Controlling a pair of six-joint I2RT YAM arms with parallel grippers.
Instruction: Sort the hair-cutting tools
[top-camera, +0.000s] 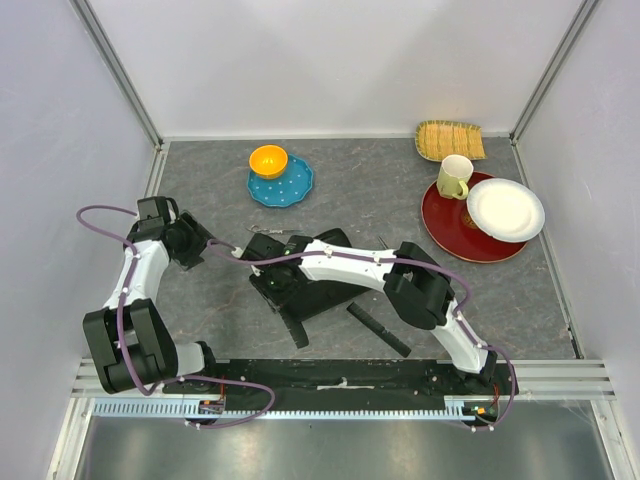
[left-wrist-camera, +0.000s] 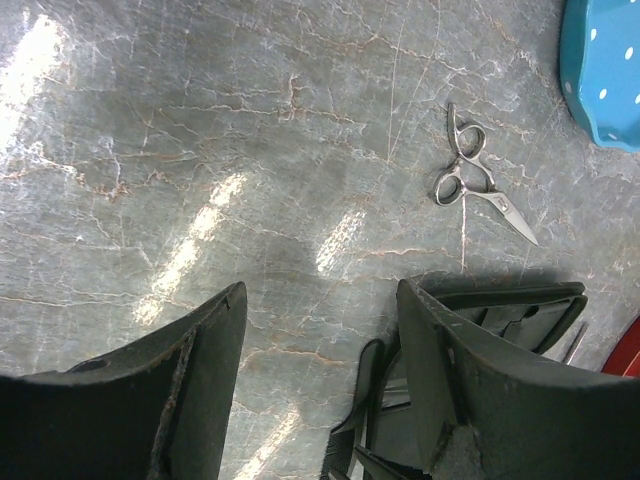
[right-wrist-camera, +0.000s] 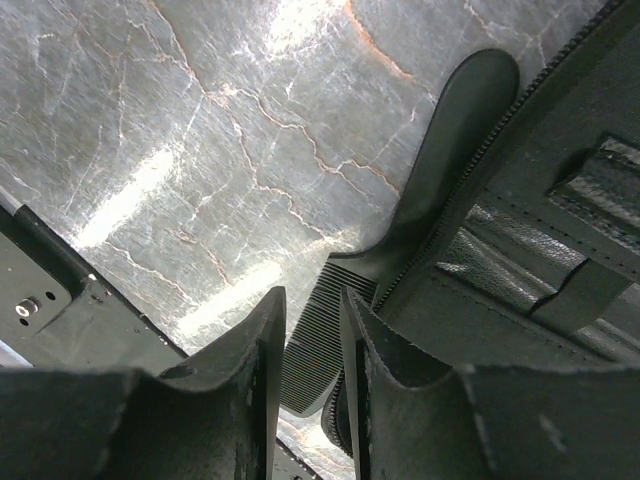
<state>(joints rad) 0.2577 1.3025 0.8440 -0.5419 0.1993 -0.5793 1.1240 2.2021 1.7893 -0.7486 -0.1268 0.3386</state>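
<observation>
My right gripper (right-wrist-camera: 310, 300) is part open and empty above the toothed part of a black comb (right-wrist-camera: 325, 340), low over the table. The comb's handle (right-wrist-camera: 460, 110) lies along the edge of the open black zip case (right-wrist-camera: 540, 250). In the top view this gripper (top-camera: 270, 280) is over the case (top-camera: 310, 290), and the comb (top-camera: 295, 328) sticks out towards the near edge. A second black comb (top-camera: 378, 328) lies to the right of the case. Silver scissors (left-wrist-camera: 470, 175) lie on the table beyond my left gripper (left-wrist-camera: 320, 290), which is open and empty. They also show in the top view (top-camera: 272, 231). A second pair of scissors is not clearly visible.
A blue dotted plate (top-camera: 295, 185) with an orange bowl (top-camera: 268, 160) stands at the back left. A red plate (top-camera: 450, 225) carries a white plate (top-camera: 505, 210) and a mug (top-camera: 455, 177) at the back right, with a woven mat (top-camera: 450, 140) behind. The black base rail (top-camera: 340, 375) runs along the near edge.
</observation>
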